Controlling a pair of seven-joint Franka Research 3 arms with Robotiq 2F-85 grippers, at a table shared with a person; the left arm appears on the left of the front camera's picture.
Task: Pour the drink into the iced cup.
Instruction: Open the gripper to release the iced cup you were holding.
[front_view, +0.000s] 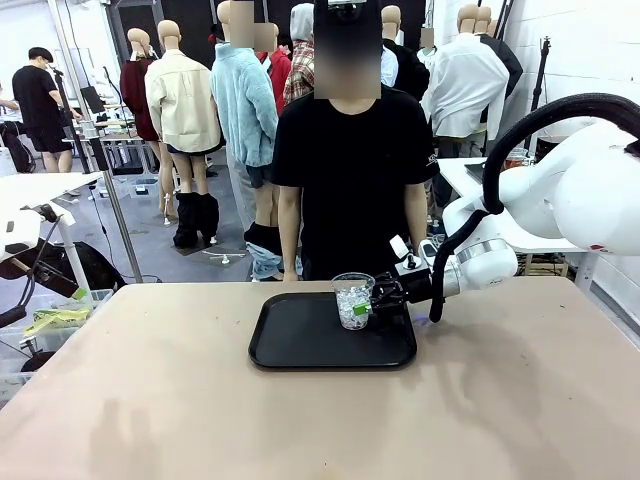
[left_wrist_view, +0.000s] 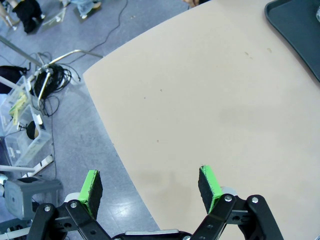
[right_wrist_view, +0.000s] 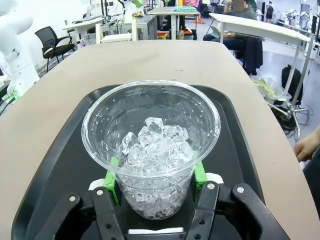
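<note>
Front view is showing the bench (front_view: 150, 400) spanning the whole near scene, with a person (front_view: 350, 170) standing at its far edge, arms hanging down. The right arm (front_view: 560, 190) is reaching in from the right, low and level, so that its gripper is meeting the cup side-on. A black tray (front_view: 300, 340) is lying at the far middle of the bench, probably serving to catch spills during pouring. The iced cup (front_view: 353, 300), clear plastic, is standing upright on the right part of the tray.

The right gripper (front_view: 370, 298) is clamping the cup's lower wall, with the green pads (right_wrist_view: 114, 176) pressing on opposite sides. This grip is likely readying the cup for lifting off the tray. The left gripper (left_wrist_view: 150, 186) is hanging above the left edge of the bench, jaws spread fully and holding nothing. It is well apart from the tray, which is leaving the pouring zone free.

Inside the cup, ice (right_wrist_view: 157, 140) is filling the lower half. No dark liquid is sitting in it yet, so pouring is judged not yet begun.
</note>
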